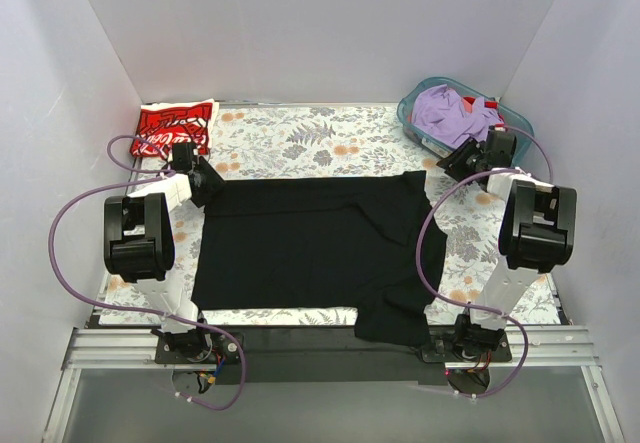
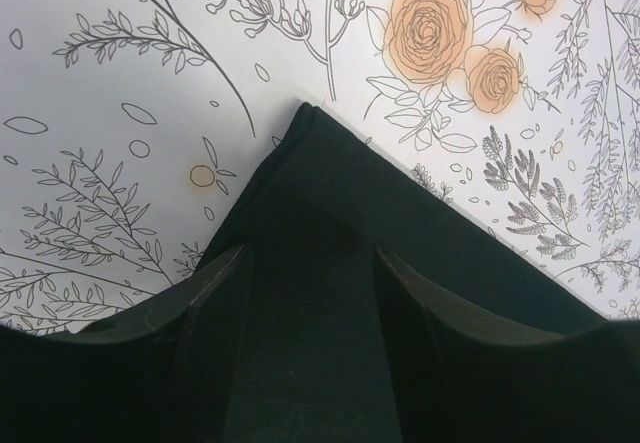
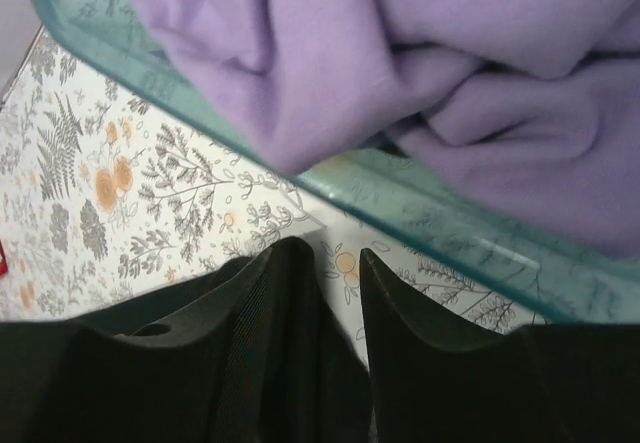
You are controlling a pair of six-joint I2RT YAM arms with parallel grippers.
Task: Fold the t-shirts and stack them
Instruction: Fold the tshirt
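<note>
One black t-shirt (image 2: 340, 183) corner, apparently under left pincer (image 2: 310, 258)

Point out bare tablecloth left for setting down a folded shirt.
Free: the far strip of floral tablecloth between the folded red printed t-shirt and the teal plastic basket, beyond the spread black t-shirt. Crowded: the middle and both far corners.
</note>
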